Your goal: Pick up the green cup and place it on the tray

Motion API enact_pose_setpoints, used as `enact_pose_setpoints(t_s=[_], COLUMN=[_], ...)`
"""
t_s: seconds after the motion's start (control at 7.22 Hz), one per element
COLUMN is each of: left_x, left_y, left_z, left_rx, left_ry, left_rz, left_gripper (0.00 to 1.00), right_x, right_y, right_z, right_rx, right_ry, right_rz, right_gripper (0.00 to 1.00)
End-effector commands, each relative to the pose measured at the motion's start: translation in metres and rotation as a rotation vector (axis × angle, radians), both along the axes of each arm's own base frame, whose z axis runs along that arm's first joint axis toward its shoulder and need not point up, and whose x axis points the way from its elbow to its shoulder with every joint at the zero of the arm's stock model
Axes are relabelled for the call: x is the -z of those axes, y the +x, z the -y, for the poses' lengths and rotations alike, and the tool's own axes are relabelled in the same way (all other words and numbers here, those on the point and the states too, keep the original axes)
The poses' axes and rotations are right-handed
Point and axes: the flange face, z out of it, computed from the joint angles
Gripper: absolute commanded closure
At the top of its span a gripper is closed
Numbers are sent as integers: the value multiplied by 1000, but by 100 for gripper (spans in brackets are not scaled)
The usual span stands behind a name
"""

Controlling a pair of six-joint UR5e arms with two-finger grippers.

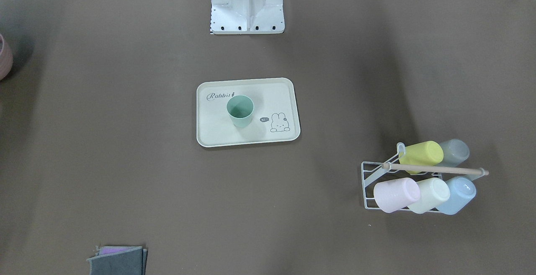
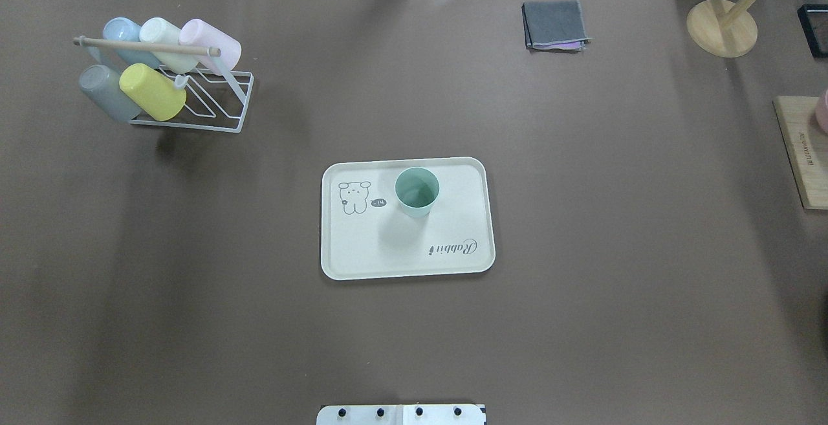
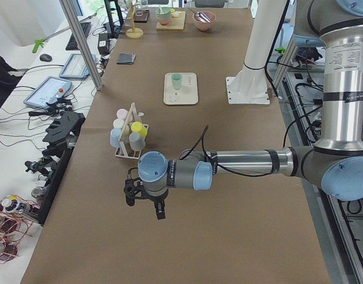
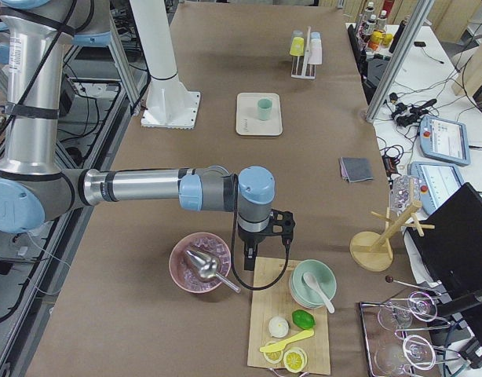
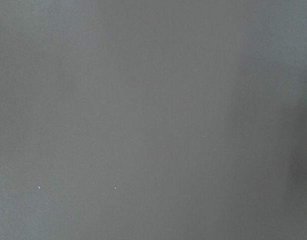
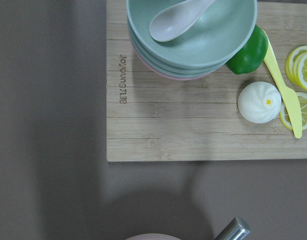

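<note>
Brown table [image 1: 125, 141] fills the left wrist view. The green cup [image 1: 240, 111] stands upright on the tray [image 1: 234, 136], just beside its "Rabbit" lettering. The left gripper [image 3: 144, 205] and right gripper [image 4: 266, 244] show only in side views, and their jaws are wide open.

One green cup [image 2: 417, 192] is sitting on the single tray [image 2: 401, 260], five other cups [image 2: 152, 92] are resting on one wire rack [image 2: 223, 108], one folded cloth [image 2: 555, 24] is lying apart.
</note>
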Motion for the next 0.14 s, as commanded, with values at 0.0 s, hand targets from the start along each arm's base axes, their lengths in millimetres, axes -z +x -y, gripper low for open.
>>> enact_pose_setpoints(t_s=[0.0], left_x=[0], left_y=[0], left_z=[1], left_rx=[1], left_ry=[1], left_rz=[2], left_gripper=[1], right_x=[0], right_y=[0], right_z=[0], right_rx=[3], right_ry=[5], right_rz=[-1], right_gripper=[0])
